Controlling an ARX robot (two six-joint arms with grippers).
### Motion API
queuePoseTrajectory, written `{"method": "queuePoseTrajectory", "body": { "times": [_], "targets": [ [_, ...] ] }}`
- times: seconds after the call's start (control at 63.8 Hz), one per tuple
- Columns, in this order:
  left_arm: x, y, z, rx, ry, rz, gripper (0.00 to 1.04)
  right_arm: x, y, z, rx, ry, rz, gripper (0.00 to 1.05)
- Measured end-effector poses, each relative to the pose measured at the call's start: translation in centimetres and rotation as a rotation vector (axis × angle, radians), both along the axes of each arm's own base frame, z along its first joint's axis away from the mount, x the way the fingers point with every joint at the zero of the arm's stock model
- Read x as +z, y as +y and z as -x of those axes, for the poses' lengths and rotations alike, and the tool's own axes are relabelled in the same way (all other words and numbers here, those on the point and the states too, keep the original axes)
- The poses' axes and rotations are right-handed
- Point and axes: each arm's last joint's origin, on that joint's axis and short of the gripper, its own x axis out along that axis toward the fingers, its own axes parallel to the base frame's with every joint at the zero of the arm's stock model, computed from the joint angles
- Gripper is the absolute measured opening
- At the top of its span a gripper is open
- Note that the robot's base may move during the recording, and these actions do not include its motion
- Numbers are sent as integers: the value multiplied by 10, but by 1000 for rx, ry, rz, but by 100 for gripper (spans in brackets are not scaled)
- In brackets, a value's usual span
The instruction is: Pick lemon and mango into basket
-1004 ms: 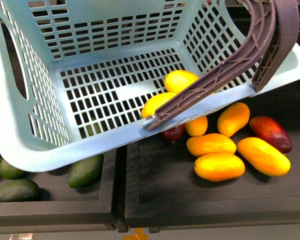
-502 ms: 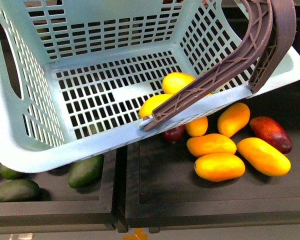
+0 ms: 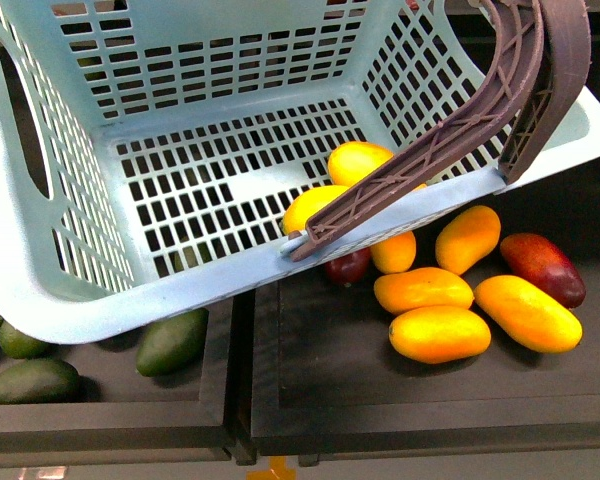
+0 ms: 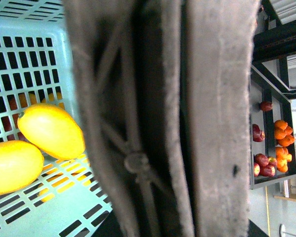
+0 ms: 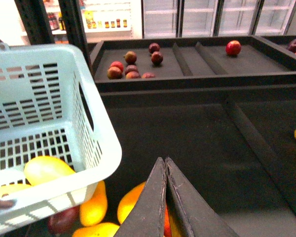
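Note:
The light turquoise basket point(image 3: 180, 290) hangs tilted above the dark trays, and its brown handle point(image 3: 450, 130) rises at the right. That handle point(image 4: 207, 123) fills the left wrist view; my left gripper is shut on it, with its fingers hidden. Two yellow fruits lie on the basket floor: a bright yellow one that looks like the lemon point(image 3: 315, 205), and a yellow-orange one that looks like the mango point(image 3: 358, 160). Both also show in the left wrist view: mango point(image 4: 52, 131), lemon point(image 4: 12, 165). My right gripper point(image 5: 163, 160) is shut and empty, above tray fruit beside the basket point(image 5: 96, 133).
Several yellow-orange mangoes point(image 3: 438, 333) and a dark red mango point(image 3: 543, 268) lie in the right tray under the basket's corner. Dark green oval fruits point(image 3: 170, 340) lie in the left tray. A raised divider point(image 3: 242, 380) separates the trays. A far tray holds red fruits point(image 5: 130, 69).
The basket swayed slightly left, then back right. The two yellow fruits stayed on its floor. The tray fruit has not moved.

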Motion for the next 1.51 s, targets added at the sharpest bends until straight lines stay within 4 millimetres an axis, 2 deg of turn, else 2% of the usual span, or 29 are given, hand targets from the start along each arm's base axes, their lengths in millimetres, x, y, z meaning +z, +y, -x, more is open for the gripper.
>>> {"method": "queuePoseTrajectory", "body": {
  "times": [0.58,1.286,1.396,1.506],
  "targets": [
    [0,0,0,-2,2,2,15,10,0,24,0,-33,0,2],
    [0,0,0,-2,1,1,15,10,0,39,0,-35,0,2],
    [0,0,0,-2,1,2,15,6,0,49,2,-18,0,2],
    [0,0,0,-2,0,0,15,7,0,51,2,-28,0,2]
  ]
}}
